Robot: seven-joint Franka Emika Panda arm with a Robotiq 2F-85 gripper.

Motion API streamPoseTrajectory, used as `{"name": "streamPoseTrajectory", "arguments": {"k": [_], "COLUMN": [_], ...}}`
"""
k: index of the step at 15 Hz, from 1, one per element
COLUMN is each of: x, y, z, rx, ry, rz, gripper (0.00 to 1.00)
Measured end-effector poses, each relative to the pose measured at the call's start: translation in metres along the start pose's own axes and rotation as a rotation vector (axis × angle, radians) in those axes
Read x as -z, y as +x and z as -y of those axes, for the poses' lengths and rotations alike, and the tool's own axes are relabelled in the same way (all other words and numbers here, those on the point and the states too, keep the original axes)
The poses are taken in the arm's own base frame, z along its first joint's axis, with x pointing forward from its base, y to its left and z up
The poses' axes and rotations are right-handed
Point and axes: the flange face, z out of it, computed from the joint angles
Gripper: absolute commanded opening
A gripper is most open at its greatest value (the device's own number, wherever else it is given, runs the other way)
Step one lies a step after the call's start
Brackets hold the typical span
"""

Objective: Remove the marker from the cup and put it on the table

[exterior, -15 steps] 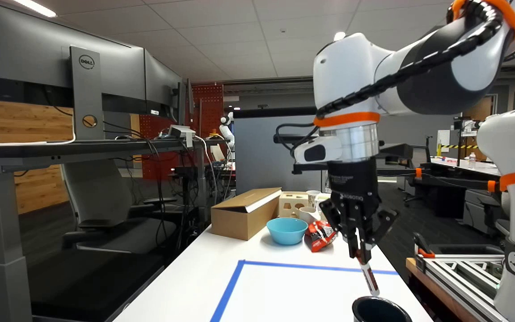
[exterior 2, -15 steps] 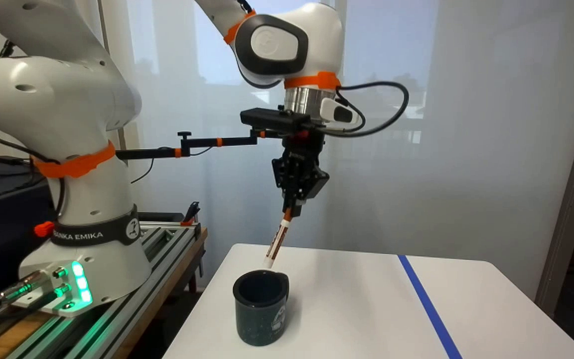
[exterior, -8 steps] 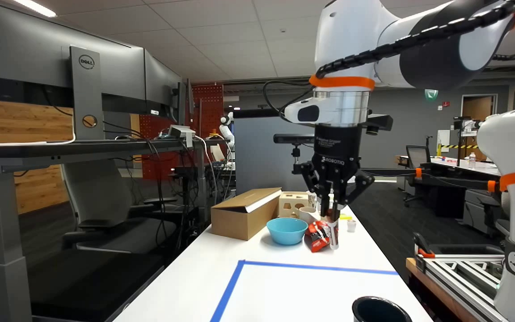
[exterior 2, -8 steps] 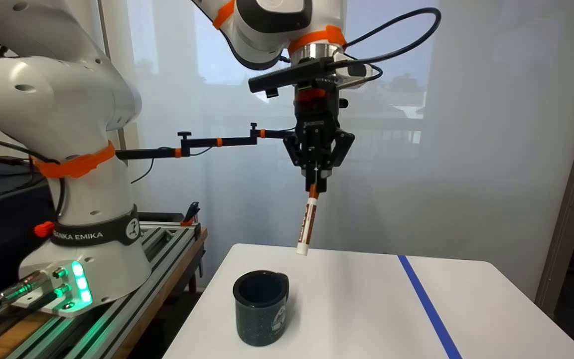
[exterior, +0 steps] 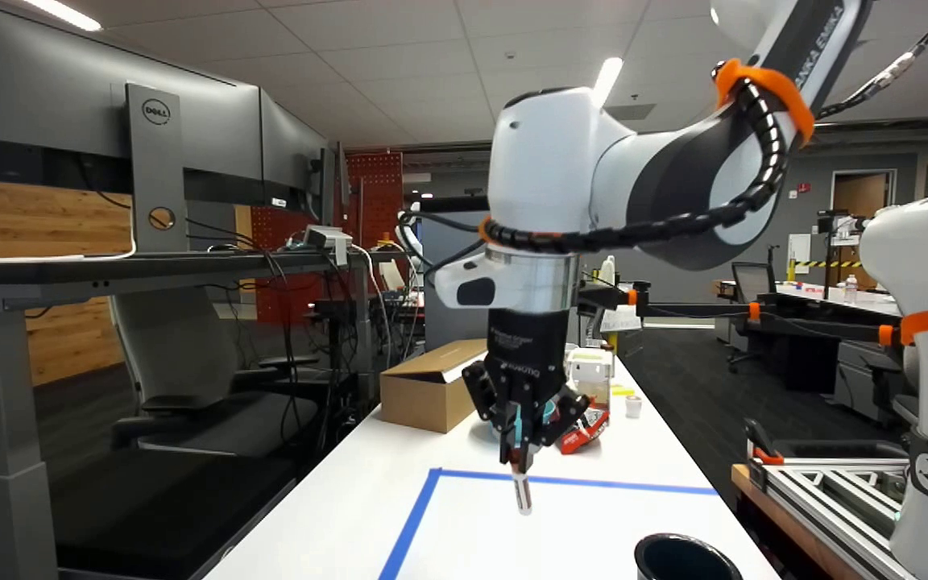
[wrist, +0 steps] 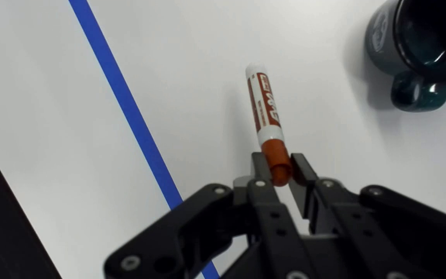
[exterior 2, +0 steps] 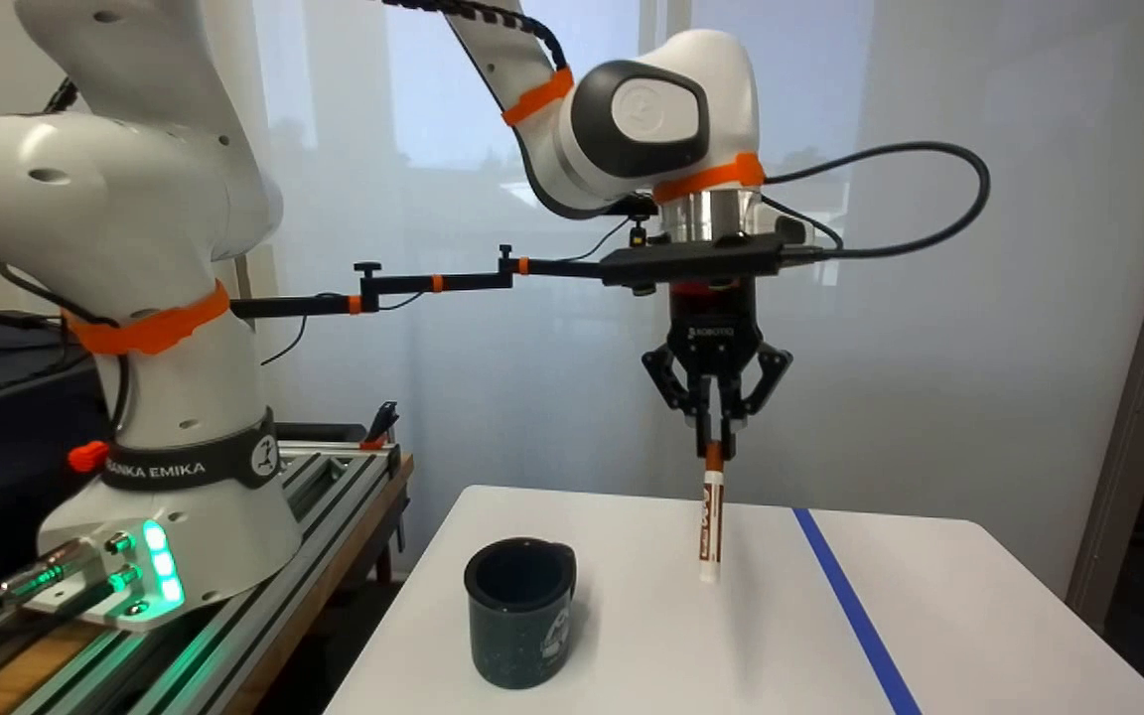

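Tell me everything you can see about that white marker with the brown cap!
The slim white plastic-looking marker has a reddish-brown cap, a matching label reading "Expo" and a white end. The black two-fingered tool grips it by the cap. It is nearly upright, cap up, white end down, over the white flat tabletop, between the dark green round cup and a blue tape strip, touching neither. Whether the end touches the tabletop, I can't tell.
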Motion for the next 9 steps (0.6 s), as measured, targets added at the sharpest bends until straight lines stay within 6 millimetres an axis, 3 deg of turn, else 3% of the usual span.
{"name": "streamPoseTrajectory", "arguments": {"k": [5,9], "x": [-0.062,-0.095], "y": [0.029,0.048], "z": [-0.02,-0.021], "rx": [0.064,0.096], "ry": [0.059,0.101], "rz": [0.016,0.029], "gripper": [0.05,0.05]}}
